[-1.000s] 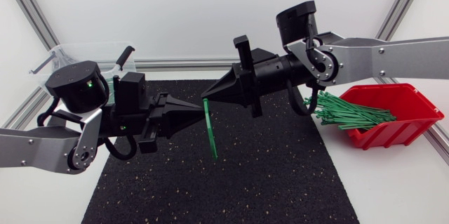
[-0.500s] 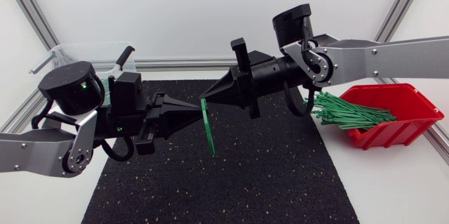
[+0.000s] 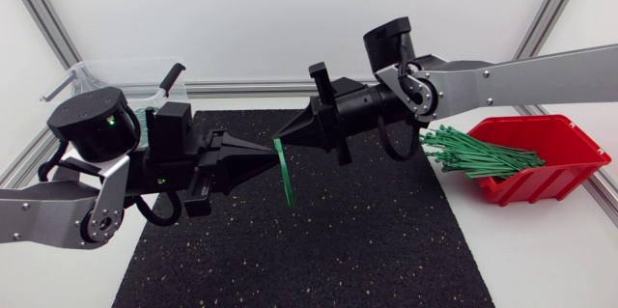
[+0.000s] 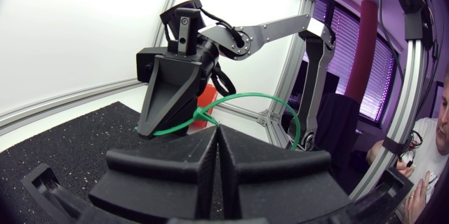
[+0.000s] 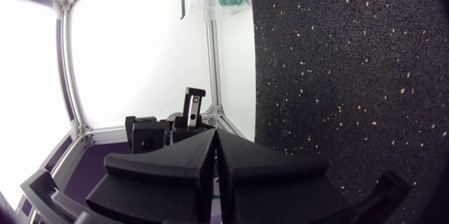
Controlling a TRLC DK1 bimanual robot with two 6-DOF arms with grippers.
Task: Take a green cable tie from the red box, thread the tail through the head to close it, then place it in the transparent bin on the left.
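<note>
As left gripper (image 3: 271, 150) and right gripper (image 3: 281, 138) pinch its top, the cable tie (image 3: 287, 175) hangs looped.

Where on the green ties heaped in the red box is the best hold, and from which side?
Probably the tie ends jutting past the red box's low open side, approached from the mat side: they fan out clear of the heap and walls.
</note>
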